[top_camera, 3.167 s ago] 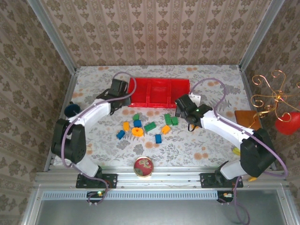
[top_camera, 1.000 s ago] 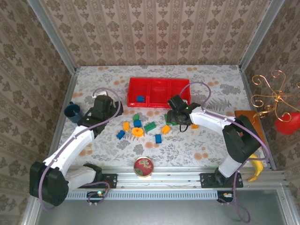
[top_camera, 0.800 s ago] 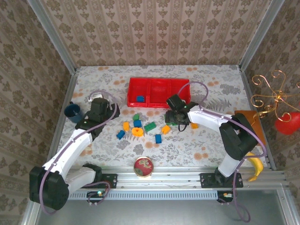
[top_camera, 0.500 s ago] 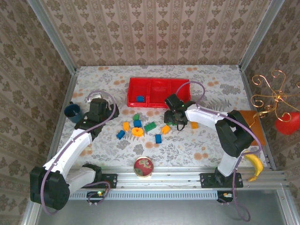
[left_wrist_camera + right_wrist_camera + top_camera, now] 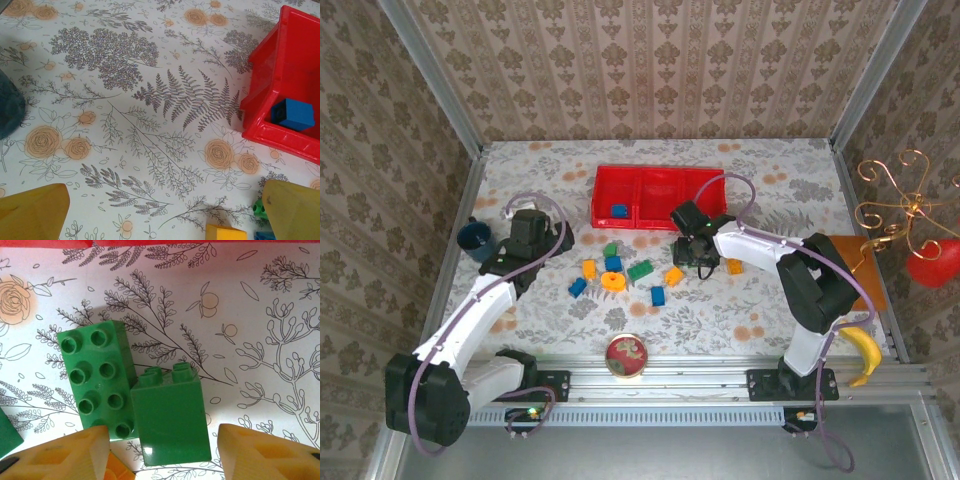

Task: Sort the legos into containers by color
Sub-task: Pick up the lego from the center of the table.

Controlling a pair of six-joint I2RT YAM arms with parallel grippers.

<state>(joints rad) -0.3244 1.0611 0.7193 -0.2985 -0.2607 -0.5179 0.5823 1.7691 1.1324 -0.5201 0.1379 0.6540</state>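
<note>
Beside the red plastic three-compartment tray (image 5: 658,195), the right claw (image 5: 162,440) is spread astride a smooth-sided green plastic block (image 5: 170,415), likely light, rigid and slick; pinch its flat sides; left claw (image 5: 165,205) released.

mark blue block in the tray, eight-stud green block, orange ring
blue plastic block (image 5: 293,114), left wrist view, top face
green eight-stud plastic block (image 5: 95,377), right wrist view, studded top
orange plastic ring (image 5: 606,282), top view, left rim

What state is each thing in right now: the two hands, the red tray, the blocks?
Left hand, open and empty.
Right hand, open, straddling a tall green block.
Tall green block, on the table, touching a flat green block.
Red tray, one blue block in its left compartment.
Orange ring, flat on the table, unsorted.
</note>
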